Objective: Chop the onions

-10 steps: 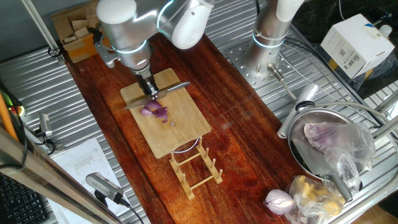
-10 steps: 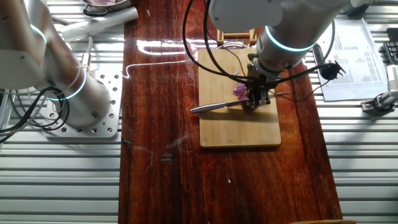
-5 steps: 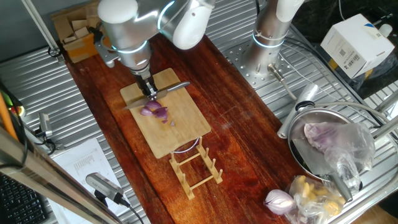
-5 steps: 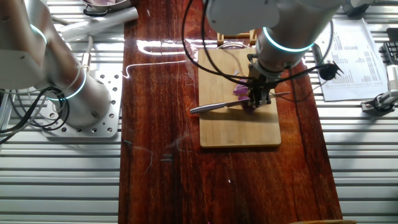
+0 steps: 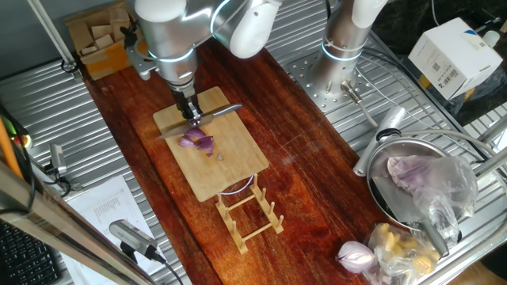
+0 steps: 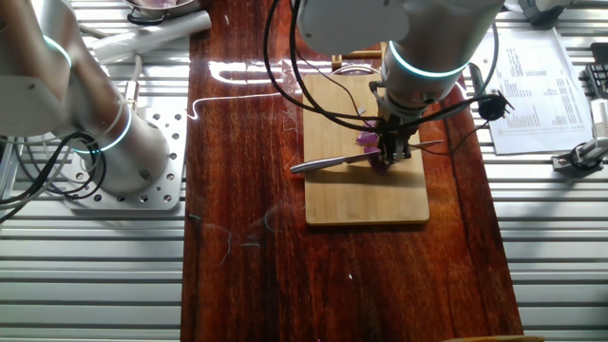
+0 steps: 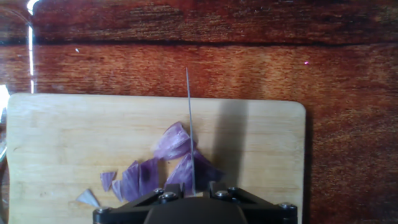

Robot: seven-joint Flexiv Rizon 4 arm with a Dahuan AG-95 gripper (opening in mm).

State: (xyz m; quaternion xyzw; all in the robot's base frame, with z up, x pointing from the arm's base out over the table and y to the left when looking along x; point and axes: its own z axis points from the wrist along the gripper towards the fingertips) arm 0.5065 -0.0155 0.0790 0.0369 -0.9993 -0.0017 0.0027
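Purple onion pieces [image 7: 177, 155] lie on the bamboo cutting board [image 7: 62, 143]; they also show in one fixed view [image 5: 197, 142] and in the other fixed view [image 6: 367, 140]. My gripper [image 5: 191, 117] is shut on a knife [image 5: 220, 112] and holds it over the onion. In the hand view the blade [image 7: 189, 134] stands edge-on, down among the pieces, with slices on both sides of it. In the other fixed view the gripper [image 6: 393, 154] covers part of the onion, and the silver blade [image 6: 328, 163] points right across the board [image 6: 366, 190].
A wooden rack [image 5: 249, 212] stands at the board's near end. A metal bowl [image 5: 412, 186] with a plastic-wrapped purple lump, a whole red onion [image 5: 356, 254] and a white box [image 5: 451, 55] are at the right. A second arm's base [image 6: 104, 142] stands left of the wooden table.
The arm's upper body has shifted slightly to the right and up in one fixed view; the knife and onion pieces stay where they were.
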